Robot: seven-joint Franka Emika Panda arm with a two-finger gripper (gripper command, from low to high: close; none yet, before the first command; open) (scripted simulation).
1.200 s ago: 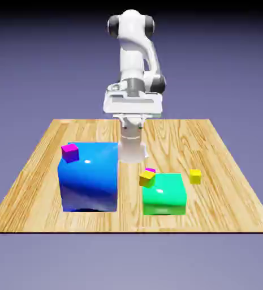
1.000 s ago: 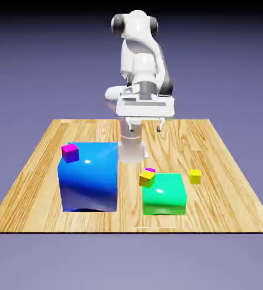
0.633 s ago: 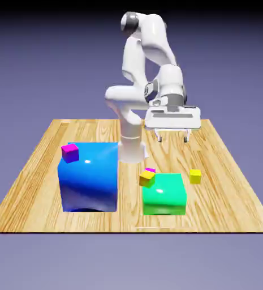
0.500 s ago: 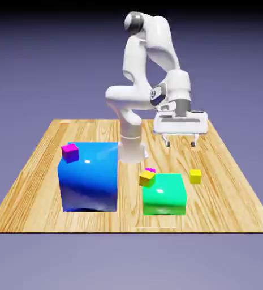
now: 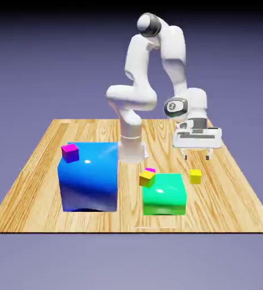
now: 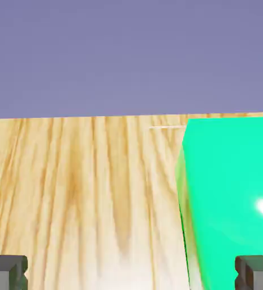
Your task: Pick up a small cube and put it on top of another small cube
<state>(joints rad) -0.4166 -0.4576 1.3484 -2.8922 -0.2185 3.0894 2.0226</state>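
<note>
The tiny lemon-yellow cube (image 5: 195, 176) rests on the wooden table (image 5: 37, 170), to the exterior view's right of the green block (image 5: 164, 193). My gripper (image 5: 197, 155) hangs open just above and slightly behind that cube, fingers pointing down, nothing between them. A darker golden-yellow small cube (image 5: 147, 178) sits at the green block's top left corner, with a small magenta cube (image 5: 150, 170) right behind it. Another magenta cube (image 5: 70, 152) lies on the big blue block (image 5: 89, 175). In the hand view the green block (image 6: 229, 198) fills the right side; the lemon-yellow cube is out of that view.
The robot's white base column (image 5: 132, 144) stands between the blue block and the green one. Bare wooden table (image 6: 82, 198) spreads across the left of the hand view.
The arm has swung toward the exterior view's right and come down, carrying the open gripper from above the table's middle to just over the lemon-yellow cube. No cube has moved.
</note>
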